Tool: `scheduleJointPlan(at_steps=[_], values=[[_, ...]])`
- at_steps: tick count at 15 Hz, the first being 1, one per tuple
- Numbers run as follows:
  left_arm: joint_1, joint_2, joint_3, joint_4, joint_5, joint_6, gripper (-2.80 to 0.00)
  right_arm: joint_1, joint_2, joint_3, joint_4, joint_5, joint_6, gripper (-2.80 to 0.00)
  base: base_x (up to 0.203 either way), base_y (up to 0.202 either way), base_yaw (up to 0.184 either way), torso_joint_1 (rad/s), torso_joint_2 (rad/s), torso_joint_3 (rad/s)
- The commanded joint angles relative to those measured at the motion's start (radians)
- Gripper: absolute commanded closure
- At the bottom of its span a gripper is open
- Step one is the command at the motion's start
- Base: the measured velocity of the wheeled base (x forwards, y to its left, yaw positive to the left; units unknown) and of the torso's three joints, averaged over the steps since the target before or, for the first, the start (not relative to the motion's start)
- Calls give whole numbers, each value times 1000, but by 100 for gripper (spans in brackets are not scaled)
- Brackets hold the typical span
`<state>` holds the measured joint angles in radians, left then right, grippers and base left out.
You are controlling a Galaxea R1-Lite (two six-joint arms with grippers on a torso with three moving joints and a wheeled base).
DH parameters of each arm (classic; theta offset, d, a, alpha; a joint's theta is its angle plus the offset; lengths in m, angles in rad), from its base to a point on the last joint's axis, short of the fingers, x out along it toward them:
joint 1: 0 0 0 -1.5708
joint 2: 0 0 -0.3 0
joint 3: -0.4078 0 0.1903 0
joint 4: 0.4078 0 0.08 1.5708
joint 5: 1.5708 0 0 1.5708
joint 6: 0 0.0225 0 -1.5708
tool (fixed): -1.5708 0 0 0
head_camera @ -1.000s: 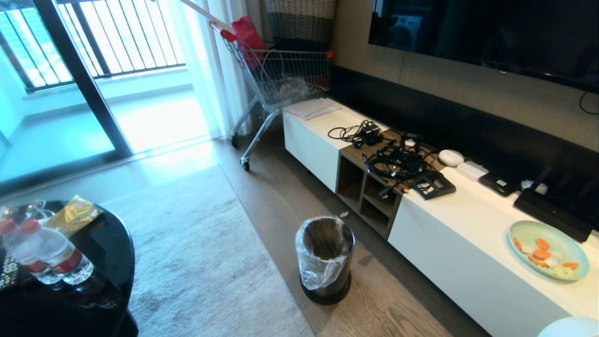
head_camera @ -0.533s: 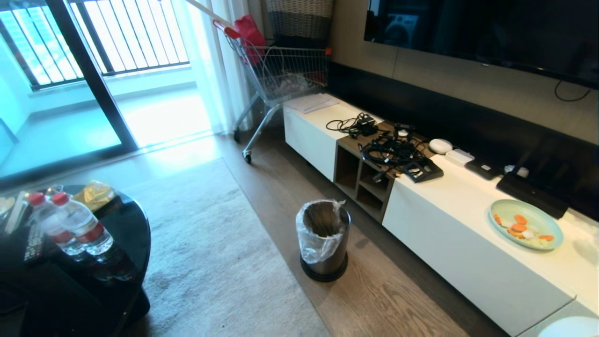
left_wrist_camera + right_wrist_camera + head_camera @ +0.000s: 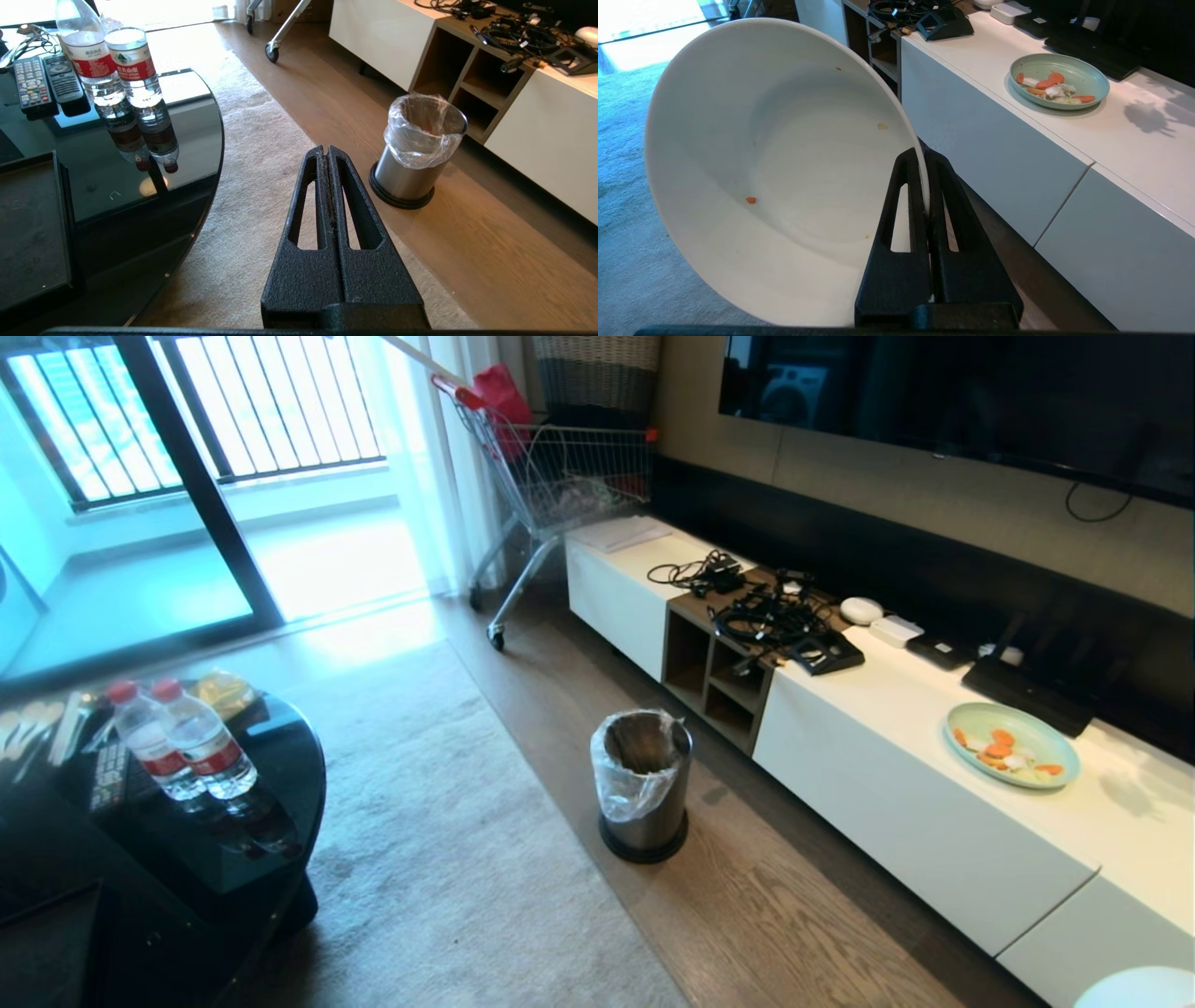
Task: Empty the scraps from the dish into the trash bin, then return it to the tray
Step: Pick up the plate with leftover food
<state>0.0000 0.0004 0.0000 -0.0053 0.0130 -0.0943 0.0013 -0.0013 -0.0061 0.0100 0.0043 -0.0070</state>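
Though the white dish (image 3: pixel 775 168) is nearly clean inside, the job is only half done. Just a few tiny crumbs and one small orange bit cling to its inner wall, so I think the scraps have already been tipped out. What is left is to carry the dish to the tray (image 3: pixel 28 233) and set it down there.

The right gripper (image 3: pixel 927 158) pinches the rim of the dish, one finger inside and one outside, with its jaws almost closed on the thin wall. The dish hangs tilted on its side, low on the right of the scene, near the long white cabinet (image 3: pixel 896 756). Its open mouth faces back toward the wrist and a bit up, not flat like a bowl on a table. It is round, so it has no long side to speak of.

The left gripper (image 3: pixel 328 151) holds nothing. Its jaws are pressed together, and it waits above the grey rug (image 3: pixel 439 859).

The trash bin (image 3: pixel 642 784) stands upright on the wood floor in the middle, between the rug and the cabinet, with its clear bag folded over the rim. I cannot see what lies inside it.

The tray sits on the glossy black table (image 3: pixel 215 840) at the near left, well apart from the dish. A green plate (image 3: pixel 1013 745) with orange slices rests on the cabinet at the right.
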Motion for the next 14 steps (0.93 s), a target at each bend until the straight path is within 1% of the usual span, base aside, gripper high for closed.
scheduleJointPlan(at_steps=[1, 11, 14], values=[[0, 0, 0, -1, 1, -1, 0, 0, 1, 0, -1, 0, -1, 0, 0, 0, 0, 0, 0, 0], [0, 0, 0, -1, 1, -1, 0, 0, 1, 0, 2, -1, 1, 0, 0, 0, 0, 0, 0, 0], [0, 0, 0, -1, 1, -1, 0, 0, 1, 0, 1, -1, 1, 0, 2, -3, 121, 4, 1, 1]])
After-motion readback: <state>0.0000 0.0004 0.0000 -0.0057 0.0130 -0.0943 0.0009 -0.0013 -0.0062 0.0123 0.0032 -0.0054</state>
